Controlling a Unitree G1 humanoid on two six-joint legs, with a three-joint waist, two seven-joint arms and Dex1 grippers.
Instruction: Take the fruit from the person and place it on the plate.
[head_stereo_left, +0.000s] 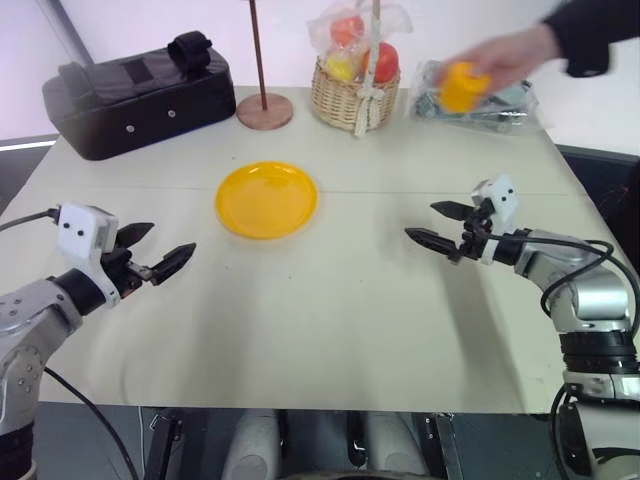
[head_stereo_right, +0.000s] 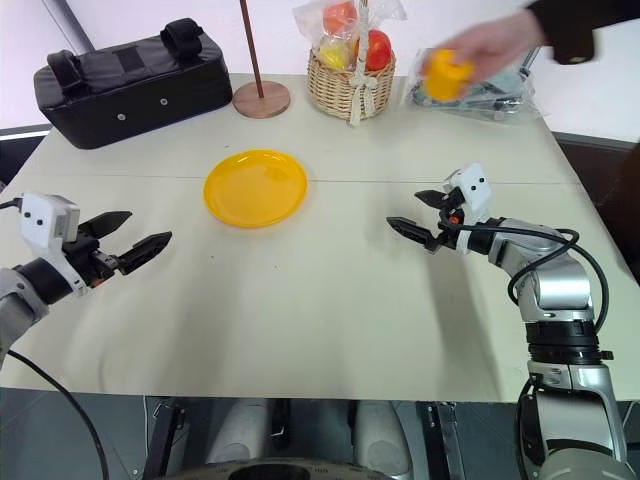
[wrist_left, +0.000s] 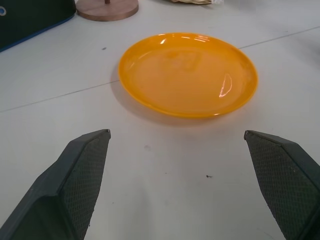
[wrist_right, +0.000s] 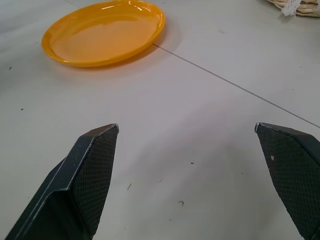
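Holding the fruit (head_stereo_left: 463, 86) above the table's (head_stereo_left: 330, 310) far right corner, a person's hand (head_stereo_left: 505, 55) | plate (head_stereo_left: 266, 199) bare, left of centre toward the far edge | left gripper (head_stereo_left: 158, 254) jaws wide, holding nothing, near left edge | right gripper (head_stereo_left: 440, 226) jaws wide, holding nothing, near right edge

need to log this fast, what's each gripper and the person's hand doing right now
left gripper: open, empty
right gripper: open, empty
person's hand: holding the fruit
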